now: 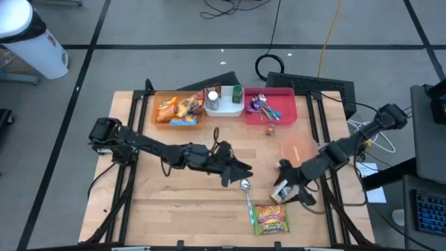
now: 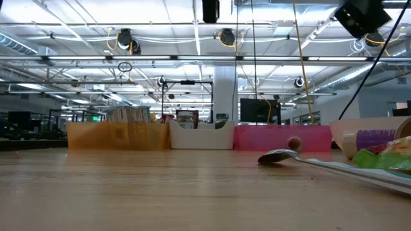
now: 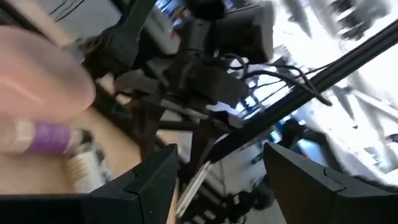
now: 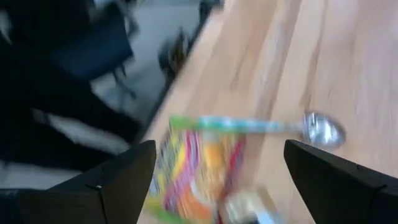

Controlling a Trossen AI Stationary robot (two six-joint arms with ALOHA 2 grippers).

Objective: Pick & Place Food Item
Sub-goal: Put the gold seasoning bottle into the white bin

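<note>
No lettering can be read anywhere except on the snack packet (image 1: 271,219).

The table (image 1: 174,195) was pale wood with a matt, visible grain. At lower centre the spoon (image 1: 246,187) had a polished metal bowl, and the snack packet (image 1: 271,218) beside it looked like glossy printed film. Along the upper centre the orange bin (image 1: 155,111), white bin (image 1: 224,110) and pink bin (image 1: 296,111) looked like smooth plastic
</note>
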